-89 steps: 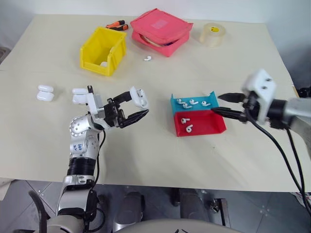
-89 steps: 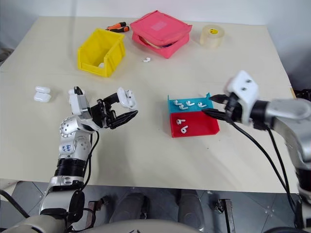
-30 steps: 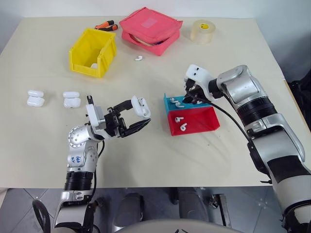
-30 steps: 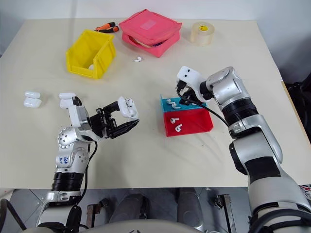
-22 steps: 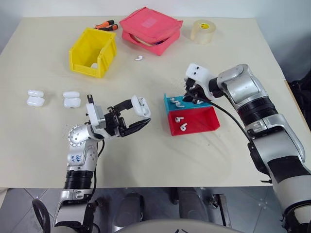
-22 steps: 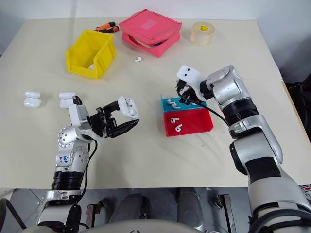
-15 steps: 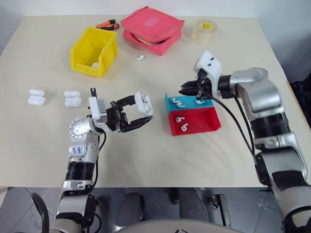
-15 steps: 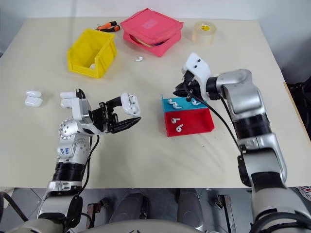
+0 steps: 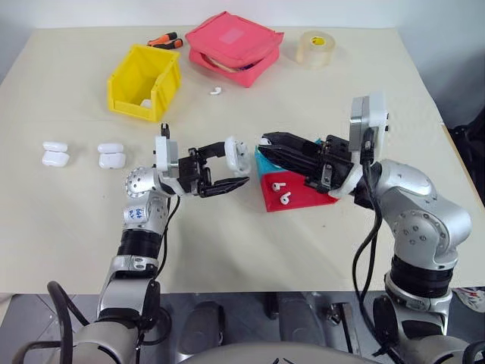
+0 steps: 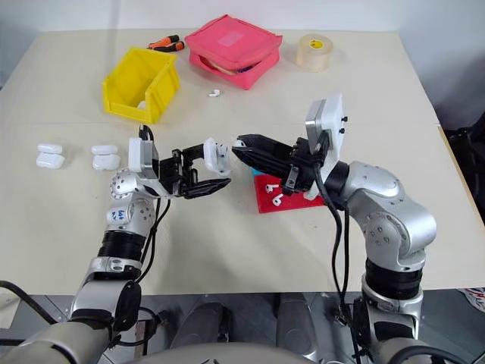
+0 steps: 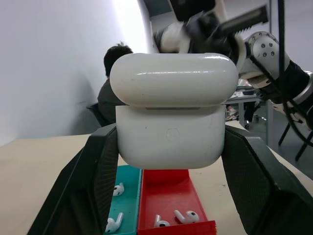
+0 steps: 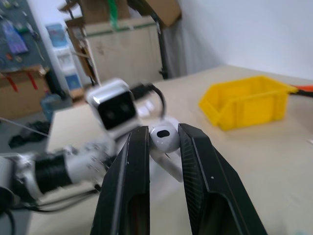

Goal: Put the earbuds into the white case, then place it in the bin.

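Note:
My left gripper [image 9: 236, 164] is shut on a white case [image 9: 237, 155], held above the table at the middle; in the left wrist view the case [image 11: 171, 122] sits between both fingers with its lid on top. My right gripper [image 9: 266, 143] points left, tips just right of the case, shut on one earbud [image 12: 164, 138]. More earbuds [image 9: 282, 192] lie in the red tray [image 9: 311, 199]. One loose earbud [image 9: 216, 91] lies near the yellow bin [image 9: 144, 80] at the back left.
A blue tray [image 11: 128, 183] adjoins the red one, partly hidden by my right arm. Spare white cases [image 9: 54, 152] [image 9: 111, 155] lie at the left. A pink pouch [image 9: 235, 44], tape roll [image 9: 317, 47] and screwdrivers [image 9: 163, 39] line the far edge. A person [image 11: 116, 73] sits beyond the table.
My right gripper has lifted off the blue tray with an earbud and swung left and back towards the case. The left gripper has edged right with the case.

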You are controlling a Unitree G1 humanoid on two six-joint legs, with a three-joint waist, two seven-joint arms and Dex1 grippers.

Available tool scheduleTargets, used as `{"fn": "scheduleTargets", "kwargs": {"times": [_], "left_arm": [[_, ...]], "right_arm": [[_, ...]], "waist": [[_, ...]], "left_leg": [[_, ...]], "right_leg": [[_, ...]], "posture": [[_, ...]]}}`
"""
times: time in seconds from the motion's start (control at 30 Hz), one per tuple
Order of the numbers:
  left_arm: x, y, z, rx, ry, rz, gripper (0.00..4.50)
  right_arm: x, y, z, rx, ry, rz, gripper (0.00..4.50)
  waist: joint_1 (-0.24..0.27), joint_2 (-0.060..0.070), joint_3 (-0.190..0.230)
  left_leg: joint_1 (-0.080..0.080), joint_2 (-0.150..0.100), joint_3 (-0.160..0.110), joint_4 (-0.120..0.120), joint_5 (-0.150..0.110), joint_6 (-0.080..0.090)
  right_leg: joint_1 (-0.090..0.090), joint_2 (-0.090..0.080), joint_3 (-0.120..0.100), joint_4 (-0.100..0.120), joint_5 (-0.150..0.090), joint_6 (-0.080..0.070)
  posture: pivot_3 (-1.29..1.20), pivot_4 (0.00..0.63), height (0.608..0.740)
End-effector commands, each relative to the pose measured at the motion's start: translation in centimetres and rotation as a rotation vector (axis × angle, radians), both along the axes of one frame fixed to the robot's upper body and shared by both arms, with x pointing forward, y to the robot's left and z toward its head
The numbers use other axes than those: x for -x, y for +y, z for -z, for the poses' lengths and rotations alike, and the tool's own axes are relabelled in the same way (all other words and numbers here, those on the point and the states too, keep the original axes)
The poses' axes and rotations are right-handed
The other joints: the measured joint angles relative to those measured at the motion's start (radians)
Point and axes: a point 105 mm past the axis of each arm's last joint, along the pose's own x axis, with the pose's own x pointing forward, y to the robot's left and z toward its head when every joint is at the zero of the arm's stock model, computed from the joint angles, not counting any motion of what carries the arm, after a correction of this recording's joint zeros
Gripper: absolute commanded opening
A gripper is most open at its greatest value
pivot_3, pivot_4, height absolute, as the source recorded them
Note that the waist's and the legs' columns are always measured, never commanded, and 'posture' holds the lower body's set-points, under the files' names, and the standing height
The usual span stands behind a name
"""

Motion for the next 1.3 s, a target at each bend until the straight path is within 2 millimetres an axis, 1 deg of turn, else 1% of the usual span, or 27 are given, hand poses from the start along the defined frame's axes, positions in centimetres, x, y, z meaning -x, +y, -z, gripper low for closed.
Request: {"fn": "scheduleTargets", "kwargs": {"times": [0.03,0.13,0.27,0.4,0.53,0.67,0.77,0.93,1.13,1.3], "left_arm": [[0.5,-0.5,-0.7,0.021,-0.019,0.046,2.78],[0.6,-0.6,-0.8,0.022,-0.019,0.058,2.78],[0.9,-0.8,-0.9,0.022,-0.021,0.066,2.78],[1.1,-0.7,-0.9,0.018,-0.021,0.072,2.78],[1.0,-0.5,-1.0,0.017,-0.027,0.055,2.78],[0.9,-0.4,-1.1,0.025,-0.036,0.045,2.78],[1.0,-0.4,-1.2,0.030,-0.039,0.044,2.78],[1.3,-0.6,-1.3,0.045,-0.049,0.055,2.78],[1.8,-0.6,-1.5,0.065,-0.055,0.062,2.78],[2.1,-0.4,-1.4,0.068,-0.056,0.057,2.78]], "right_arm": [[0.8,0.9,-0.4,-0.038,0.008,-0.023,0.49],[1.1,1.7,-0.2,-0.069,0.032,-0.045,0.49],[1.1,2.5,0.5,-0.073,0.059,-0.068,0.49],[1.1,2.9,0.6,-0.080,0.065,-0.077,0.49],[1.5,3.2,0.7,-0.089,0.076,-0.100,0.49],[1.9,3.4,1.7,-0.070,0.107,-0.104,0.49],[1.8,3.2,2.5,-0.060,0.124,-0.091,0.49],[1.0,2.7,3.6,-0.049,0.143,-0.042,0.49],[0.0,1.5,5.2,0.008,0.151,0.022,0.49],[-0.3,0.5,5.6,0.045,0.144,0.043,0.49]], "waist": [[0.003,0.000,0.000],[0.001,0.000,0.000],[0.000,0.000,0.000],[0.000,0.000,0.000],[0.000,0.000,0.000],[0.001,0.000,0.000],[0.001,0.000,0.000],[0.001,0.000,0.000],[0.002,0.000,0.000],[0.003,0.000,0.000]], "left_leg": [[0.000,0.000,0.000,0.000,0.000,0.000],[0.000,0.000,0.000,0.000,0.000,0.000],[0.000,0.000,0.000,0.000,0.000,0.000],[0.000,0.000,0.000,0.000,0.000,0.000],[0.000,0.000,0.000,0.000,0.000,0.000],[0.000,0.000,0.000,0.000,0.000,0.000],[0.000,0.000,0.000,0.000,0.000,0.000],[0.000,0.000,0.000,0.000,0.000,0.000],[0.000,0.000,0.000,0.000,0.000,0.000],[0.000,0.000,0.000,0.000,0.000,0.001]], "right_leg": [[0.000,0.000,0.000,0.000,0.000,0.000],[0.000,0.000,0.000,0.000,0.000,0.000],[0.000,0.000,0.000,0.000,0.000,0.000],[0.000,0.000,0.000,0.000,0.000,0.000],[0.000,0.000,0.000,0.000,0.000,0.000],[0.000,0.000,0.000,0.000,0.000,0.000],[0.000,0.000,0.000,0.000,0.000,0.000],[0.000,0.000,0.001,0.000,0.000,0.000],[0.000,0.000,0.001,0.000,0.000,0.000],[0.000,0.000,0.001,0.000,0.000,0.000]], "posture": [[0.00,0.150,0.740],[0.00,0.150,0.740],[0.00,0.150,0.740],[0.00,0.150,0.740],[0.00,0.150,0.740],[0.00,0.150,0.740],[0.00,0.150,0.740],[0.00,0.150,0.740],[0.00,0.150,0.740],[0.00,0.150,0.740]]}}
